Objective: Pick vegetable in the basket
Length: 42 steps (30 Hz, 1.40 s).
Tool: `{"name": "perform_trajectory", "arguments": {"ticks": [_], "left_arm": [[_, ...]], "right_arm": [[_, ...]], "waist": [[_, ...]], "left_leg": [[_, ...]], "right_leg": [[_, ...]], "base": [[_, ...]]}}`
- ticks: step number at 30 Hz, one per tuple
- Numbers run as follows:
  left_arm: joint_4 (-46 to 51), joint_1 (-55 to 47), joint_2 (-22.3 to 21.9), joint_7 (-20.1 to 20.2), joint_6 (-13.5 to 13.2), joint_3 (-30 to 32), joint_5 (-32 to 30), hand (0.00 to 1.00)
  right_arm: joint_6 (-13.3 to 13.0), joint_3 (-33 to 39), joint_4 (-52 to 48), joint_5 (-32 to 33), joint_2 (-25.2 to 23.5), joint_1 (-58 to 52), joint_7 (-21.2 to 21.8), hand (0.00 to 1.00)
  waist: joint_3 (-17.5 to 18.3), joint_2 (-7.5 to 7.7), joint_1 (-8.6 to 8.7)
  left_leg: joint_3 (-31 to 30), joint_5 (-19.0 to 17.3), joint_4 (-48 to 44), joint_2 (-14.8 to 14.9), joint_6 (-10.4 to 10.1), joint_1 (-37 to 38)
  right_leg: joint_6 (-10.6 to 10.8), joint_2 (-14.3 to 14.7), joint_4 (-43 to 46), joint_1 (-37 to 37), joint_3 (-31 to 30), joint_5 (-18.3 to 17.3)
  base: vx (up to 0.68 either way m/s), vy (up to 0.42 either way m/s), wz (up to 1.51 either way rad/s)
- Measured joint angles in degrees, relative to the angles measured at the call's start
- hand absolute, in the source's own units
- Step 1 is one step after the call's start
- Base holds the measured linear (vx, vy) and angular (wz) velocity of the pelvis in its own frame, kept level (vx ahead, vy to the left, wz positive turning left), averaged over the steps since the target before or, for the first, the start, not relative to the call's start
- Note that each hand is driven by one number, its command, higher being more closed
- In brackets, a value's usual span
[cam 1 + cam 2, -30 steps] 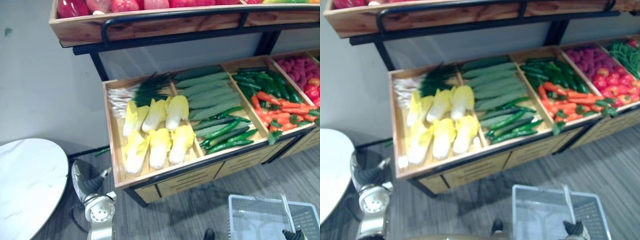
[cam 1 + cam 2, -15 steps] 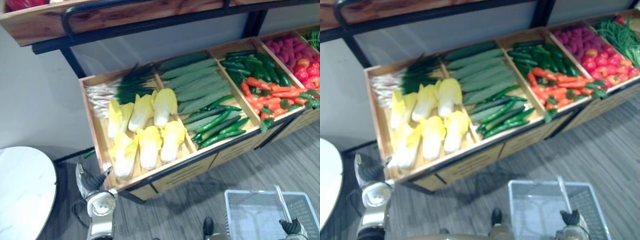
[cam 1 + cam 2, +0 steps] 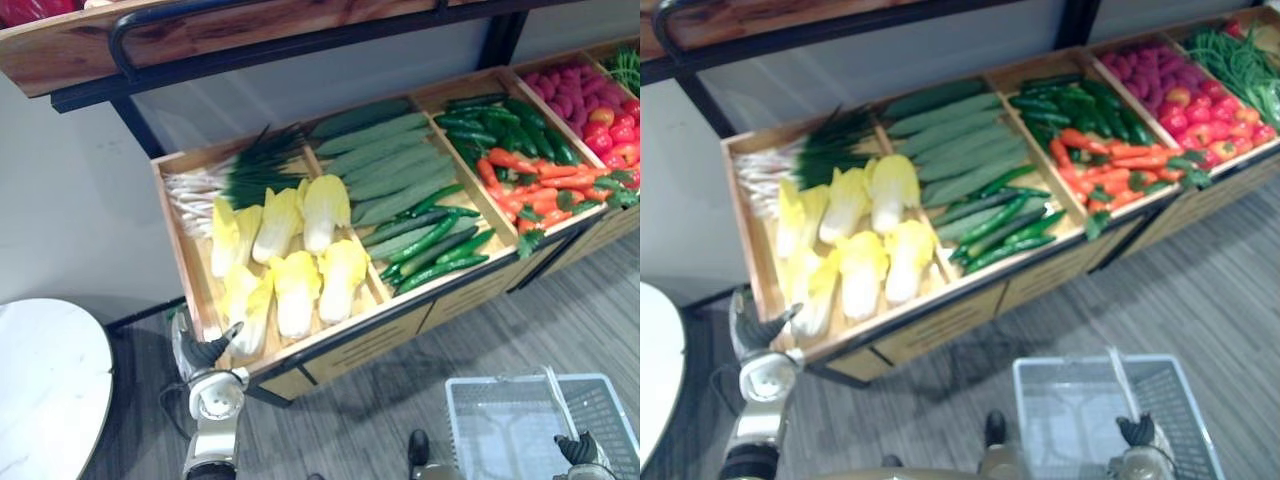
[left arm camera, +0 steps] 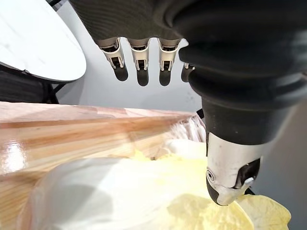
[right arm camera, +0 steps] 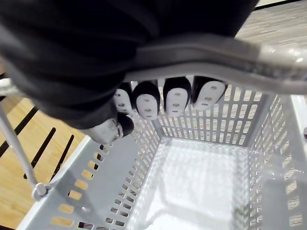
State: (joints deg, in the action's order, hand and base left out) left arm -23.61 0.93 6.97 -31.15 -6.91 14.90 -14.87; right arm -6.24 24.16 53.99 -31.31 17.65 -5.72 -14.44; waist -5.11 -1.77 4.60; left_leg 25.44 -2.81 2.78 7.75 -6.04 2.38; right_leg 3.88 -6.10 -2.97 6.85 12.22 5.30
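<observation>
Yellow-white cabbages [image 3: 295, 285] lie in the leftmost compartment of the slanted wooden vegetable tray [image 3: 185, 240], below green onions [image 3: 225, 178]. My left hand [image 3: 203, 352] is at the tray's front-left corner, open; in the left wrist view its straight fingers [image 4: 139, 57] are outside the tray's edge and its thumb [image 4: 230, 172] is over a cabbage [image 4: 144, 201]. My right hand [image 3: 578, 450] is shut on the handle [image 5: 216, 52] of a grey plastic basket [image 3: 455, 420] low at the right. The basket's inside [image 5: 192, 182] holds nothing.
Long pale green gourds [image 3: 390, 165] and dark cucumbers [image 3: 430, 250] fill the middle compartment, carrots [image 3: 540, 185] and green peppers the one to its right, red produce [image 3: 600, 110] beyond. An upper shelf [image 3: 150, 50] overhangs the tray. A white round table [image 3: 45, 390] stands at the lower left.
The camera has shifted, moving the tray left in the picture. My left hand is still by the tray's front-left corner. My right hand still holds the basket handle.
</observation>
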Motion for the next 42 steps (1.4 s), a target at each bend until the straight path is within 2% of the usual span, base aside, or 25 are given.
{"name": "perform_trajectory", "arguments": {"ticks": [8, 16, 27, 35, 42], "left_arm": [[-0.14, 0.02, 0.03, 0.02, 0.00, 0.01, 0.02, 0.00], [-4.45, 2.04, 0.22, -0.01, 0.10, 0.03, 0.05, 0.00], [-5.49, 3.64, 0.86, -2.92, -0.14, 0.10, -1.03, 0.00], [-7.81, 4.28, 2.10, -4.65, -0.53, 0.07, -1.51, 0.00], [-9.33, 5.16, 2.25, -4.75, -0.57, 0.00, -1.79, 0.00]], "right_arm": [[-0.02, -0.05, 0.00, -0.07, 0.00, 0.15, -0.01, 1.00], [-0.12, -1.54, -0.23, -0.07, 0.00, 1.12, -0.49, 1.00], [-0.31, -2.36, -0.55, -0.06, 0.00, 2.28, -1.33, 1.00], [-0.36, -4.12, -1.44, -0.06, 0.00, 2.56, -1.56, 1.00], [-0.39, -4.47, -1.42, -0.06, 0.00, 2.58, -1.70, 1.00]], "waist": [[-0.04, 0.02, 0.00], [-1.68, 0.07, 0.03], [-2.95, -0.07, 0.01], [-3.68, 0.53, -0.09], [-3.95, 0.33, -0.03]], "left_leg": [[0.65, -0.04, 0.10, -0.01, -0.04, -0.17], [1.96, -0.21, 0.10, 0.06, -0.30, -0.39], [2.42, -0.37, -0.08, 0.18, -0.53, -1.78], [3.86, -0.44, -0.08, 0.52, -0.64, -1.82], [4.30, -0.43, -0.06, 0.66, -0.64, -1.61]], "right_leg": [[0.00, 0.22, 0.09, 0.67, -0.57, 0.01], [-0.03, 0.55, 0.30, 1.78, -1.90, 0.04], [-0.03, 0.88, 0.97, 3.96, -2.85, 0.04], [-0.05, 1.17, 0.95, 4.91, -4.28, 0.05], [-0.19, 1.40, 0.79, 4.88, -4.72, 0.22]], "base": [[0.00, -0.029, -0.04], [-0.01, -0.037, -0.09], [-0.01, -0.042, -0.04], [-0.01, -0.042, -0.08], [-0.01, -0.038, -0.04]]}}
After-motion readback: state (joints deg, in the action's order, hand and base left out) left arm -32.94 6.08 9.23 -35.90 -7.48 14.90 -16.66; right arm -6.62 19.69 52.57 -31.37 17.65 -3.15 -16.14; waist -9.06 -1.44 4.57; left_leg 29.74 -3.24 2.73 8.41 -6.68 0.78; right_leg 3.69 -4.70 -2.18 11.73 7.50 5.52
